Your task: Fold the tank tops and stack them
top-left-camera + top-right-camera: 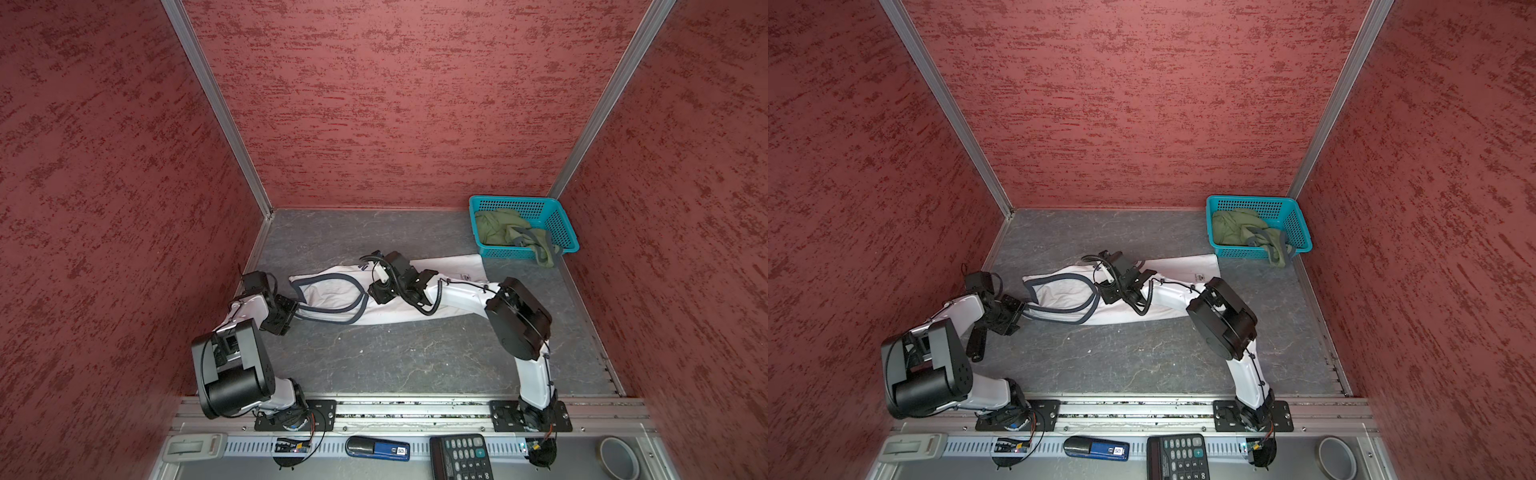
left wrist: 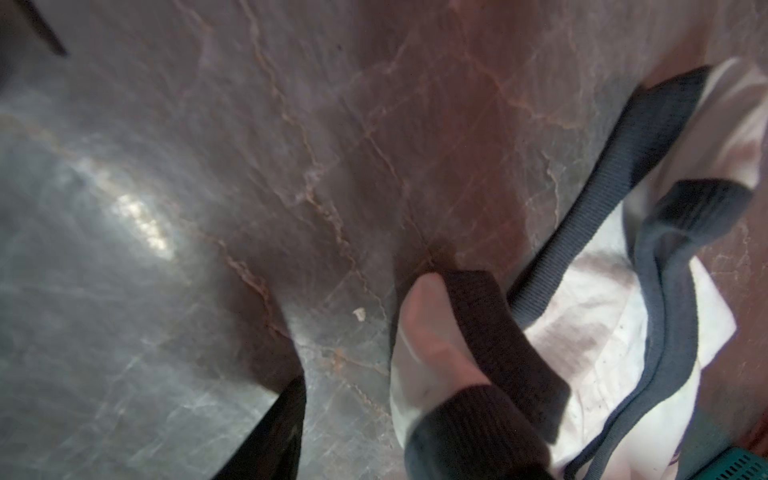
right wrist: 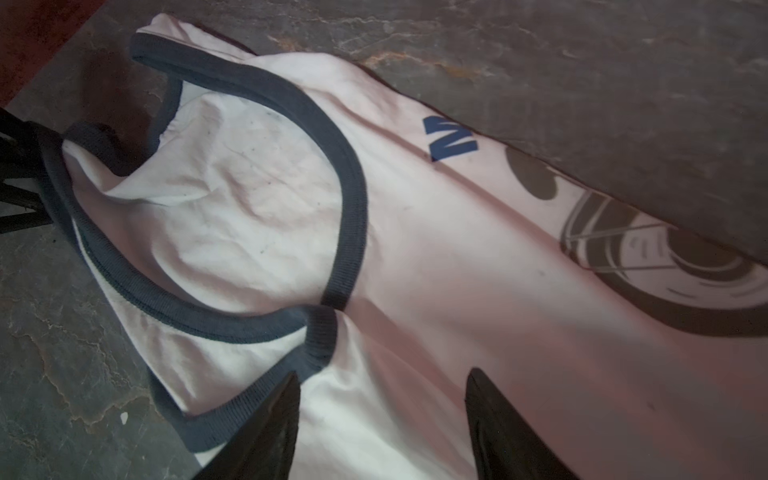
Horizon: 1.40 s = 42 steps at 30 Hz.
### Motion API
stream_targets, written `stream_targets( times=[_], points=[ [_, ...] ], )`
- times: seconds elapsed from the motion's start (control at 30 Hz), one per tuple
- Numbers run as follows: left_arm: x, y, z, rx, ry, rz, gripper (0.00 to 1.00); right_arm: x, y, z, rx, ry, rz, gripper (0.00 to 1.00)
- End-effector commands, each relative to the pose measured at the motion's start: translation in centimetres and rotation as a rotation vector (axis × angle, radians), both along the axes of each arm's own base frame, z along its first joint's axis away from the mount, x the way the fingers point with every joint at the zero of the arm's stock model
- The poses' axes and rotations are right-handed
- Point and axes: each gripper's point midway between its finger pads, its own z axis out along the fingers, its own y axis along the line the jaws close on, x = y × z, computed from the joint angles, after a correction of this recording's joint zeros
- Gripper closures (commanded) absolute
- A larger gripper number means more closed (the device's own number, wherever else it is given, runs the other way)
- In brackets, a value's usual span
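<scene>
The white tank top with dark navy trim lies folded lengthwise across the middle of the table. My left gripper sits low at its strap end. In the left wrist view the left gripper is open, bare table shows between the jaws, and a strap of the white tank top drapes over one finger. My right gripper hovers open over the white tank top's chest. The olive tank top is bunched in the basket.
The teal basket stands at the back right corner, a strap hanging over its front rim. Red walls close in three sides. On the front ledge lie a calculator, a blue stapler and a tape roll.
</scene>
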Motion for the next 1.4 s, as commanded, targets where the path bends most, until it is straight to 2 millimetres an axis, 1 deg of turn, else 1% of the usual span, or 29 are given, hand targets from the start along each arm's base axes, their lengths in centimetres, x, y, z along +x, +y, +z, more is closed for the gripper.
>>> stream_targets(
  times=[0.0, 0.07, 0.13, 0.23, 0.33, 0.4, 0.5, 0.57, 0.67, 0.73, 0.8, 0.87, 0.9, 1.0, 1.1, 1.2, 1.27, 1.37],
  points=[
    [-0.7, 0.6, 0.1, 0.027, 0.01, 0.021, 0.39, 0.4, 1.9, 1.1, 0.029, -0.04, 0.059, 0.35],
    [-0.8, 0.7, 0.2, 0.03, 0.009, 0.024, 0.36, 0.8, 2.4, 0.4, 0.009, -0.035, 0.058, 0.36],
    [-0.9, 0.7, 0.4, 0.035, 0.002, 0.027, 0.35, 1.6, 2.2, -0.5, -0.03, -0.046, 0.025, 0.39],
    [-0.9, 0.8, 0.8, 0.043, -0.006, 0.027, 0.33, 2.5, 1.4, -1.7, -0.099, -0.064, -0.013, 0.47],
    [-1.0, 0.7, 1.2, 0.048, -0.016, 0.027, 0.31, 2.7, 1.1, -2.4, -0.133, -0.077, -0.008, 0.53],
    [-1.0, 0.7, 1.4, 0.053, -0.023, 0.027, 0.31, 2.4, 1.2, -2.2, -0.119, -0.075, 0.0, 0.54],
    [-1.1, 0.6, 1.6, 0.053, -0.027, 0.023, 0.31, 2.3, 1.0, -1.6, -0.104, -0.076, -0.011, 0.5],
    [-1.2, 0.3, 2.1, 0.059, -0.037, 0.016, 0.3, 2.1, 0.9, -0.5, -0.084, -0.082, -0.015, 0.49],
    [-1.3, 0.1, 3.5, 0.097, -0.063, 0.004, 0.29, 1.8, 0.7, 1.0, -0.053, -0.093, -0.027, 0.46],
    [-1.5, -0.2, 4.6, 0.141, -0.075, -0.007, 0.29, 1.5, 0.5, 1.6, -0.043, -0.096, -0.03, 0.45],
    [-1.9, -0.5, 5.6, 0.192, -0.078, -0.018, 0.29, 1.2, 0.4, 1.7, -0.038, -0.095, -0.028, 0.45],
    [-2.4, -1.1, 6.1, 0.217, -0.081, -0.03, 0.3, 0.9, 0.1, 1.4, -0.041, -0.089, -0.032, 0.44],
    [-2.5, -1.5, 6.1, 0.215, -0.086, -0.037, 0.3, 0.8, 0.0, 1.4, -0.04, -0.091, -0.034, 0.44],
    [-3.2, -3.0, 5.2, 0.179, -0.079, -0.048, 0.35, 0.7, -0.6, 1.2, -0.051, -0.094, -0.054, 0.44],
    [-3.1, -4.2, 4.0, 0.144, -0.087, -0.069, 0.41, 0.6, -1.2, 1.2, -0.056, -0.099, -0.068, 0.44],
    [-2.4, -4.8, 3.1, 0.114, -0.079, -0.082, 0.48, 0.5, -1.7, 1.4, -0.062, -0.103, -0.084, 0.44],
    [-1.8, -4.8, 2.8, 0.11, -0.078, -0.081, 0.5, 0.6, -2.3, 1.4, -0.077, -0.109, -0.105, 0.44],
    [-0.6, -4.7, 2.5, 0.105, -0.097, -0.082, 0.57, 0.7, -3.3, 1.5, -0.098, -0.12, -0.145, 0.44]
  ],
)
